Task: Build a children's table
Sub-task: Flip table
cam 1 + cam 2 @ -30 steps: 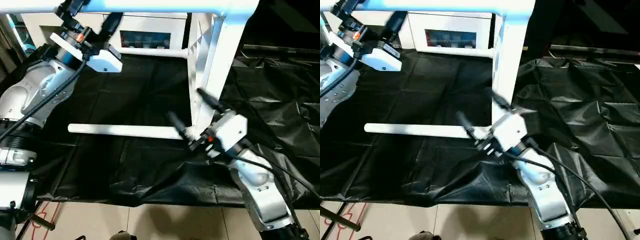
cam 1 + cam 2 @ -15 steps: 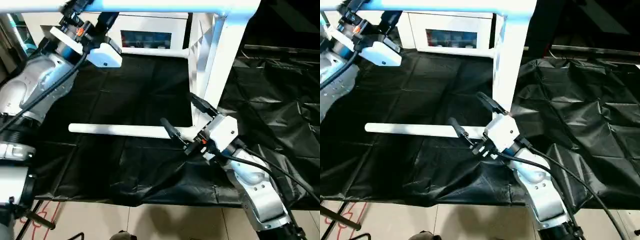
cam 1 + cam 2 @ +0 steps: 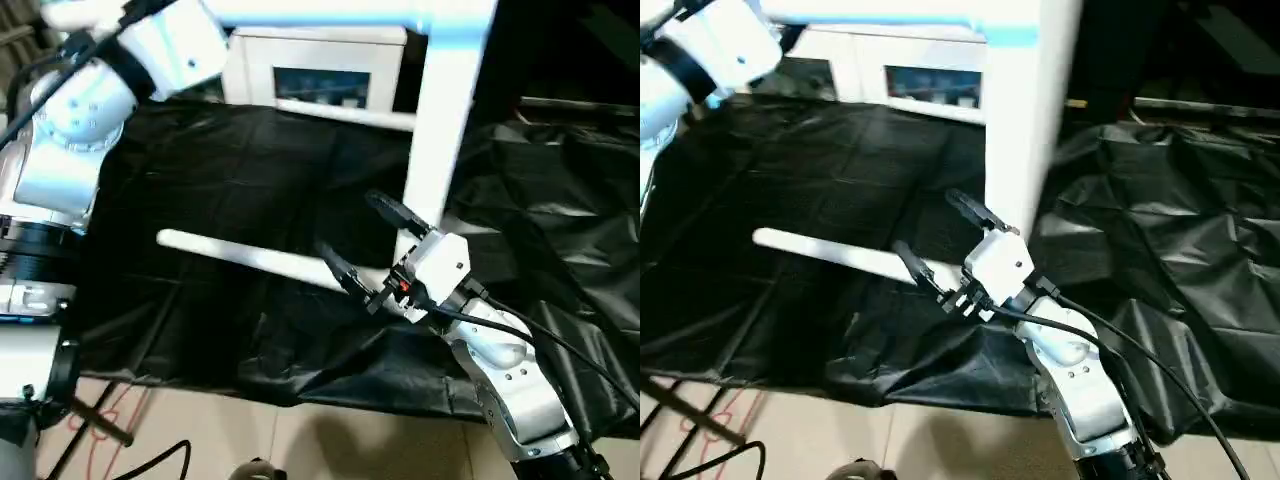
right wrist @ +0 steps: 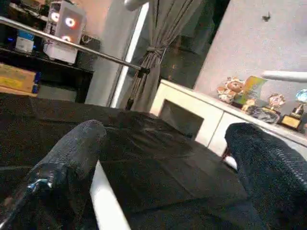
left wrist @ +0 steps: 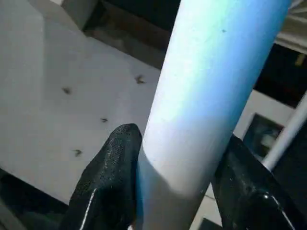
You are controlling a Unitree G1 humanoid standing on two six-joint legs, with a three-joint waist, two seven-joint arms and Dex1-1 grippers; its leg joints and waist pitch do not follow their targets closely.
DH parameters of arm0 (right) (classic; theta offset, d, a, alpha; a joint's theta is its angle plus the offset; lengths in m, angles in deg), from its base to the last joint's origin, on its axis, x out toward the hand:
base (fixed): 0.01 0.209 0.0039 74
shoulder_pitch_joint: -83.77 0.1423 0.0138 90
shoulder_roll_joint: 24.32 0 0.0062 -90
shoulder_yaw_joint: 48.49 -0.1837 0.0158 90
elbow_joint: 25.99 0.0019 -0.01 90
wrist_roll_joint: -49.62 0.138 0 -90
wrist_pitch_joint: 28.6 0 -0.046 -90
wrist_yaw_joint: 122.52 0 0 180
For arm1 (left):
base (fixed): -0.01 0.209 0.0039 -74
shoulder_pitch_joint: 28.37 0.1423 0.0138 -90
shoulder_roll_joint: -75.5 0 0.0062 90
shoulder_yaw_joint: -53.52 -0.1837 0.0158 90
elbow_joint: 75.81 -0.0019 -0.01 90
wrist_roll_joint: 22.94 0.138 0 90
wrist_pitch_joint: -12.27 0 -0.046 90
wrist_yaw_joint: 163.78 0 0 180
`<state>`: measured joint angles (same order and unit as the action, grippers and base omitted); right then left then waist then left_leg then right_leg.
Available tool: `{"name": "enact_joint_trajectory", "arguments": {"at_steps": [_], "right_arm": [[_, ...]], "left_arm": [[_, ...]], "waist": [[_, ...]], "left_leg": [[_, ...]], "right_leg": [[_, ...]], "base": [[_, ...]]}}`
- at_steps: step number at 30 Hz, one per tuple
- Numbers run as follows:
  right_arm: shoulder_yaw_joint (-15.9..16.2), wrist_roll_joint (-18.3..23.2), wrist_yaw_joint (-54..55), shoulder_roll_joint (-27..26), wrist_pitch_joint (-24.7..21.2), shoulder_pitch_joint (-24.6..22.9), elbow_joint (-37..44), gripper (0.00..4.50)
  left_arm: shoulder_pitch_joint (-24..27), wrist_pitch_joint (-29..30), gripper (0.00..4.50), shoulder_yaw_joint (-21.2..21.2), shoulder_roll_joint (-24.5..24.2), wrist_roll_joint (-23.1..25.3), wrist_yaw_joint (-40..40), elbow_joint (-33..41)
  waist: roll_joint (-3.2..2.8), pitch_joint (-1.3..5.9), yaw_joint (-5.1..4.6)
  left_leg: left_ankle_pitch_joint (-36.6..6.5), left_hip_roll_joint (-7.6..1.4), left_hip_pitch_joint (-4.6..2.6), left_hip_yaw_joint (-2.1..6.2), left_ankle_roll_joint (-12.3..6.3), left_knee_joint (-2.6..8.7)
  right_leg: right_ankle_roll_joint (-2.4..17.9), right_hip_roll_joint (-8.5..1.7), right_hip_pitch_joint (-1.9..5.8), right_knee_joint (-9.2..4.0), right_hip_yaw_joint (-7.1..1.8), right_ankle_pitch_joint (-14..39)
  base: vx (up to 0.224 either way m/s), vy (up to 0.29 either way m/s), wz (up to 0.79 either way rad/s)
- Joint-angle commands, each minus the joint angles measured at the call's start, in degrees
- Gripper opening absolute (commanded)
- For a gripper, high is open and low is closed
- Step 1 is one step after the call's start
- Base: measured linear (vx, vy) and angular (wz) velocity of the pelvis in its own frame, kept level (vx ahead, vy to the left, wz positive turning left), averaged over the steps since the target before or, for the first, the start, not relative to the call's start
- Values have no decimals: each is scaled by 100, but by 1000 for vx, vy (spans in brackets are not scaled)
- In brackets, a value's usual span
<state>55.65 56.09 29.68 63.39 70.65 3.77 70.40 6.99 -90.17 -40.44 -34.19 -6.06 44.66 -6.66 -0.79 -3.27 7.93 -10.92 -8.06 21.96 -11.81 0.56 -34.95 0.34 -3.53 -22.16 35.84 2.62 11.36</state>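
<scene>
Holding a fitted leg (image 5: 201, 96) with left gripper (image 5: 180, 187) clamped; right gripper (image 3: 362, 240) spread near another fitted leg (image 3: 250, 257).

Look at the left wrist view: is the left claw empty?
No, its two black fingers sit either side of a white table leg.

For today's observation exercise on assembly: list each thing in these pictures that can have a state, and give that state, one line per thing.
Left gripper: shut on a white table leg.
Right gripper: open, holding nothing, by another fitted leg.
Fitted legs: sticking out sideways from the table top.
Table top: standing upright.
Cabinet: glass door closed.
</scene>
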Motion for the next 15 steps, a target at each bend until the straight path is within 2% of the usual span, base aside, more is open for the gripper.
{"name": "enact_joint_trajectory", "arguments": {"at_steps": [1,4,5,9,15], "right_arm": [[-73,33,-58,27,-59,71,-23,450],[-95,45,-82,44,-52,85,-51,450],[-118,59,-112,63,-35,100,-94,450],[-141,84,-175,86,-20,129,-154,450],[-256,211,-351,213,-138,185,-116,450]], "left_arm": [[25,893,198,398,376,-1236,78,-167],[45,1163,198,519,431,-1318,101,-29],[52,1554,198,656,501,-1437,182,135],[63,2129,198,857,585,-1428,124,342],[79,2847,198,1104,711,-1503,-125,544]], "waist": [[20,331,-61],[29,332,-60],[41,334,-62],[32,349,-67],[15,364,-88]], "left_leg": [[-1739,-583,-197,343,200,489],[-1760,-575,-186,350,189,497],[-1657,-562,-160,346,152,490],[-1425,-547,-133,333,34,465],[-1417,-530,-125,330,-56,453]], "right_leg": [[957,-650,82,-463,-360,1687],[891,-635,77,-476,-357,1805],[892,-636,90,-477,-354,1780],[948,-626,103,-459,-341,1647],[936,-599,114,-465,-326,1663]], "base": [[0,0,0],[0,0,0],[0,0,0],[0,0,0],[0,0,0]]}}
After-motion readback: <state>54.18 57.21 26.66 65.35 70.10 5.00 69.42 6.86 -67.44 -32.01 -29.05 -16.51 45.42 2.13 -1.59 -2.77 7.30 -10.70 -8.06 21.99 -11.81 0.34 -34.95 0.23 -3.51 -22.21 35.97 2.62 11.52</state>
